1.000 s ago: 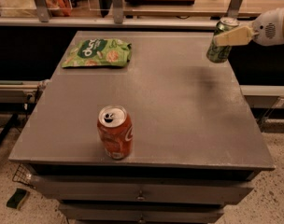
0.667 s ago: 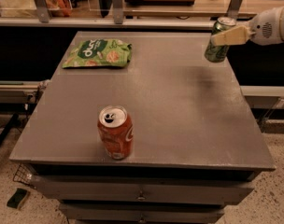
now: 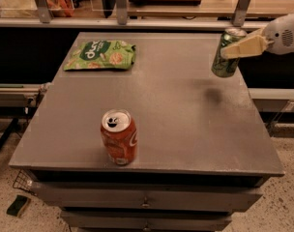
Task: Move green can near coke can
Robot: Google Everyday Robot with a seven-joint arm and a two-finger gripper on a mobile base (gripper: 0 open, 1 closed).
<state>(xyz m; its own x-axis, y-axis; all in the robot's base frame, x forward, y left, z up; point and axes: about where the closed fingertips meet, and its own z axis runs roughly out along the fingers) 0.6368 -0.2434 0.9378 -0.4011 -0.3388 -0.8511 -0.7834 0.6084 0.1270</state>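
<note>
The green can (image 3: 225, 57) hangs slightly tilted in the air above the table's far right edge, its silver top up. My gripper (image 3: 235, 49) reaches in from the right and is shut on the can's upper half, with a pale finger (image 3: 246, 47) across its side. The coke can (image 3: 119, 137) stands upright near the table's front edge, left of centre, its pull tab visible. The two cans are far apart.
A flat green snack bag (image 3: 102, 55) lies at the table's far left. The grey table (image 3: 176, 115) has drawers below its front edge. A shelf with metal posts (image 3: 121, 4) runs behind the table. The can's shadow falls on the table's right side.
The gripper and green can have shifted slightly toward the table's front. The coke can and snack bag have not moved.
</note>
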